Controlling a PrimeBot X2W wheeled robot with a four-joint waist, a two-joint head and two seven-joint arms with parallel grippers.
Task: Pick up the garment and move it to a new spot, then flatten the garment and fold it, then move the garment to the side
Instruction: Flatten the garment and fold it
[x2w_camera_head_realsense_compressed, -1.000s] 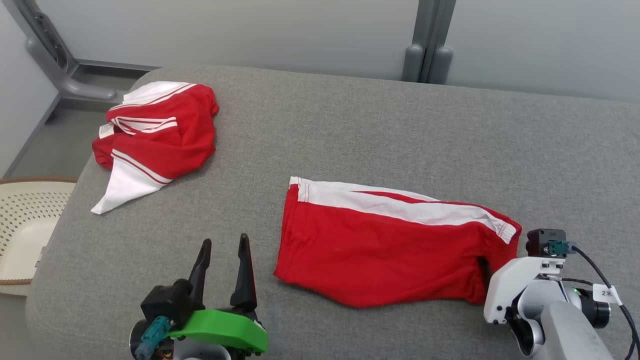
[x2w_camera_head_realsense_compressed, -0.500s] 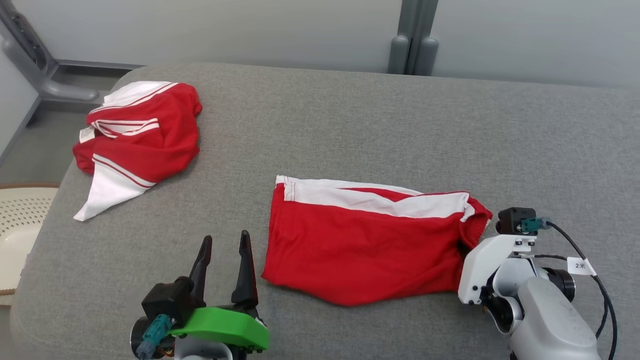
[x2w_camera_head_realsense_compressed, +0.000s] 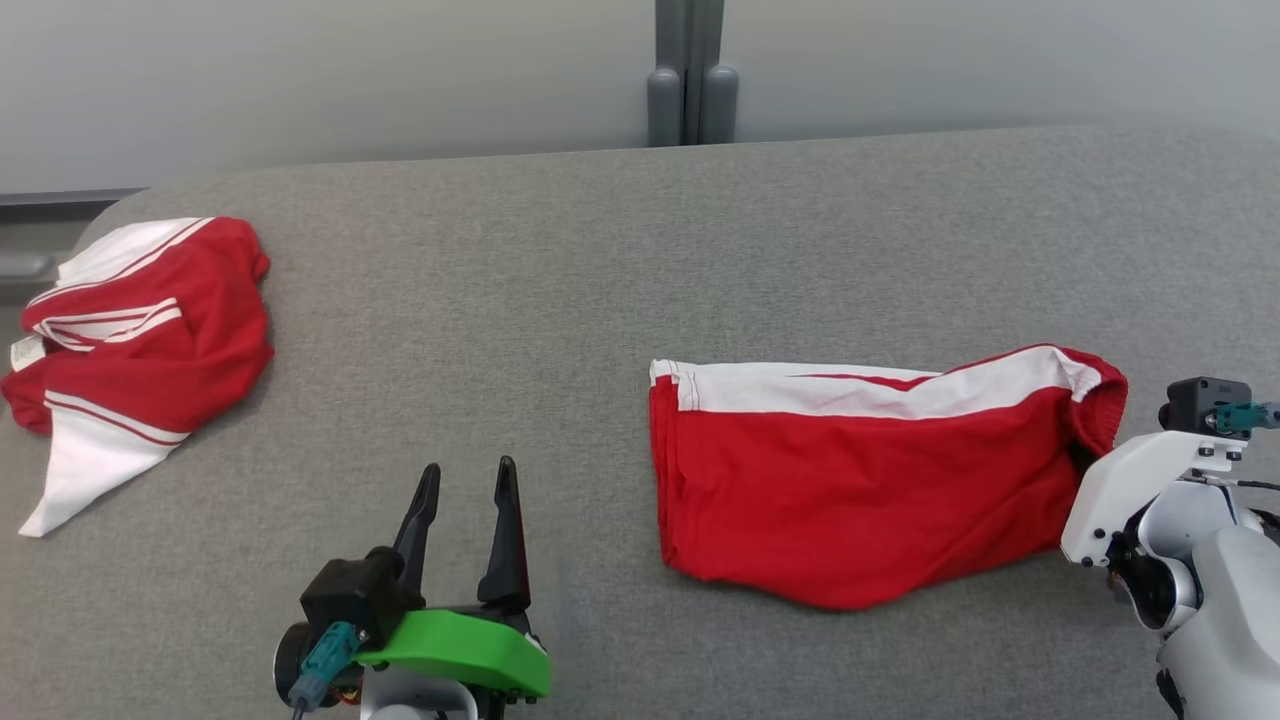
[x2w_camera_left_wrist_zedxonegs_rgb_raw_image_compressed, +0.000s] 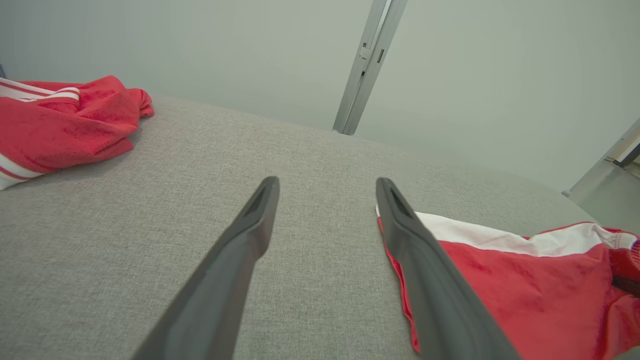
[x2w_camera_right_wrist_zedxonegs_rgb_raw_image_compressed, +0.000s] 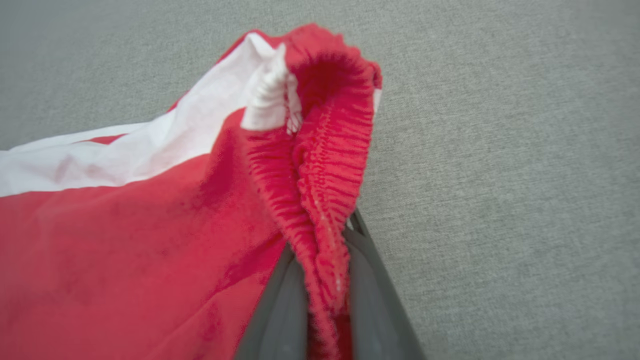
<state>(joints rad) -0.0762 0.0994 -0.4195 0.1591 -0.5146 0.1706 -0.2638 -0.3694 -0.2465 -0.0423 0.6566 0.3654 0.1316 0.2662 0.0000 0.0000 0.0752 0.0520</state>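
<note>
The garment (x2w_camera_head_realsense_compressed: 850, 500) is a pair of red shorts with a white side stripe, lying folded flat on the grey padded surface (x2w_camera_head_realsense_compressed: 600, 300) at centre right. My right gripper (x2w_camera_head_realsense_compressed: 1090, 470) is shut on its elastic waistband at the right end. In the right wrist view the gathered waistband (x2w_camera_right_wrist_zedxonegs_rgb_raw_image_compressed: 325, 165) rises from between the two dark fingers (x2w_camera_right_wrist_zedxonegs_rgb_raw_image_compressed: 372, 300), and the garment (x2w_camera_right_wrist_zedxonegs_rgb_raw_image_compressed: 125, 240) spreads to the left. My left gripper (x2w_camera_head_realsense_compressed: 469, 468) is open over bare surface, left of the garment's hem. In the left wrist view the garment (x2w_camera_left_wrist_zedxonegs_rgb_raw_image_compressed: 525, 290) lies beside the right finger (x2w_camera_left_wrist_zedxonegs_rgb_raw_image_compressed: 425, 270).
A second red and white garment (x2w_camera_head_realsense_compressed: 140, 330) lies crumpled at the far left edge of the surface, and shows as a red heap (x2w_camera_left_wrist_zedxonegs_rgb_raw_image_compressed: 60, 125) in the left wrist view. A grey post (x2w_camera_head_realsense_compressed: 690, 70) stands against the wall behind. Bare surface stretches behind and between the two garments.
The head camera has turned right. My right gripper has dragged the garment to the right, away from the crumpled garment, its waistband end bunched and lifted. The left gripper has stayed open.
</note>
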